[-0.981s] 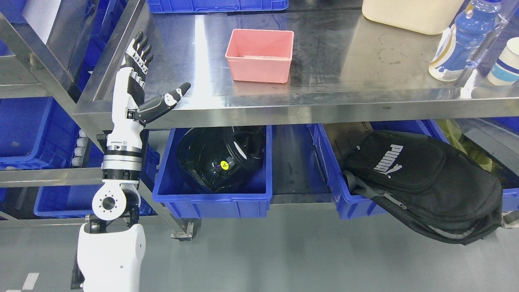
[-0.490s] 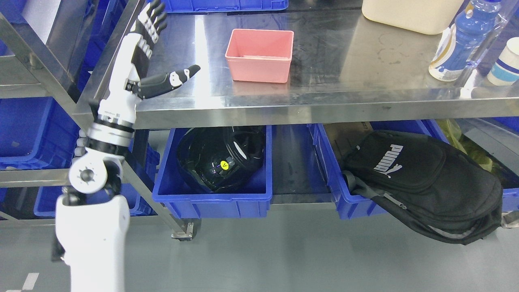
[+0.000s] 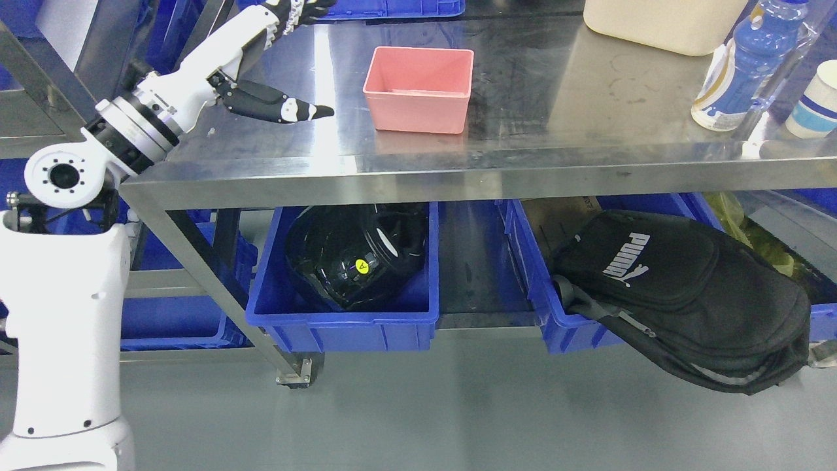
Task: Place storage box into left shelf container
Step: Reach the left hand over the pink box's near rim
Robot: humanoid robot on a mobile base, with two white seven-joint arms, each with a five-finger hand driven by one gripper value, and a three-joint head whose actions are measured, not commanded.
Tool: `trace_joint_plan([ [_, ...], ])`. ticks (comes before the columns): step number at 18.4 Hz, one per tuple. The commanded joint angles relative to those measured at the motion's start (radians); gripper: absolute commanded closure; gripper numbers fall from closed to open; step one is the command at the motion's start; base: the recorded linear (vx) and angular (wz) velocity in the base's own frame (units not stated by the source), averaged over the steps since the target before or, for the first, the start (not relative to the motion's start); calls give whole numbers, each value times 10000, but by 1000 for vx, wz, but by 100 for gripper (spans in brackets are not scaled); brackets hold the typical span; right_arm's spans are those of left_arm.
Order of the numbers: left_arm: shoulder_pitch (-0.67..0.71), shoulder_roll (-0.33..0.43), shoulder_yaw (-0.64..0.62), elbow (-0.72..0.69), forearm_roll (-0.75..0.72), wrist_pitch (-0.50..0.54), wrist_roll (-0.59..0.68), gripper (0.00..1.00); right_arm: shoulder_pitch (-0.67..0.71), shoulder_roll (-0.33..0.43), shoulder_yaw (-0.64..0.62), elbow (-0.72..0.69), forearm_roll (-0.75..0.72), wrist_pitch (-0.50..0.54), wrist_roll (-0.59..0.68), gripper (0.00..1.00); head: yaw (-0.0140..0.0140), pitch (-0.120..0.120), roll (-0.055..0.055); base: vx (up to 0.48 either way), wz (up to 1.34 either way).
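Grey floor (image 3: pixel 458 405) nearest, in front of the steel table (image 3: pixel 523 171). Left arm (image 3: pixel 65 307) comes up from the lower left, just left of the table's front-left leg (image 3: pixel 222 294), elbow joint level with the table edge.

Under the table: left bin (image 3: pixel 343 320), blue, on the low shelf, holds a black helmet (image 3: pixel 356 252) with a small yellow sticker. Right bin (image 3: pixel 562 320), blue, well right of the left one, holds a black bag (image 3: pixel 686 297) that hangs out over its front rim and past the table's front edge. Something yellow-green shows behind the bag at the far right, can't tell what. More blue bins (image 3: pixel 176 320) on another rack left of the table.

On the table: left hand (image 3: pixel 261 59) over the front-left part, forearm slanting in from the left corner. Fingers spread, nothing held; thumb (image 3: pixel 281 108) points right toward the box, other fingers reach up toward the table's back edge, tips partly cut off by the frame. Pink box (image 3: pixel 420 88) sits upright and empty near the table's middle, right of the thumb tip, apart from it, not touched. Blue bottle (image 3: pixel 745 69) at the table's right end, paper cup (image 3: pixel 814 98) just right of it. Cream container (image 3: pixel 660 23) at the back right, blue bin (image 3: pixel 392 8) at the back left.
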Motion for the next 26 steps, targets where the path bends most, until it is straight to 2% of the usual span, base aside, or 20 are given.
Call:
trace_joint_plan([
  [1,-1039,650,-2456,2782,-1895,28,-525,1,77,-175,0,-175,-31,-8,-5,0,0,0,0,0,0],
  [4,-1178,-8,-2411,2906,-1971,-18,-1368,0,77,-175,0,-175,-31,-8,-5,0,0,0,0,0,0],
  [6,-1682,-453,-2487,3257,-2307,13,-1416,4,77,-175,0,-175,-31,-8,-5,0,0,0,0,0,0],
  [8,-2357,-990,-2503,3885,-2951,28,-1447,4,77,-175,0,-175,-31,-8,-5,0,0,0,0,0,0],
  [12,-3782,-1788,-2564,5310,-3137,28,-1447,4,77,-175,0,-175,-31,-8,-5,0,0,0,0,0,0],
  [16,-4476,-2781,-2610,6539,-3550,28,-1447,6,77,-175,0,-175,-31,-8,-5,0,0,0,0,0,0],
  [19,-4584,-2781,-2838,7536,-4285,13,-1355,6,77,-175,0,-175,-31,-8,-5,0,0,0,0,0,0],
  [24,-4569,-2781,-3224,7769,-4380,28,-1156,7,77,-175,0,-175,-31,-8,-5,0,0,0,0,0,0],
  [26,-4553,-2781,-3224,7830,-4425,59,-682,11,77,-175,0,-175,-31,-8,-5,0,0,0,0,0,0],
])
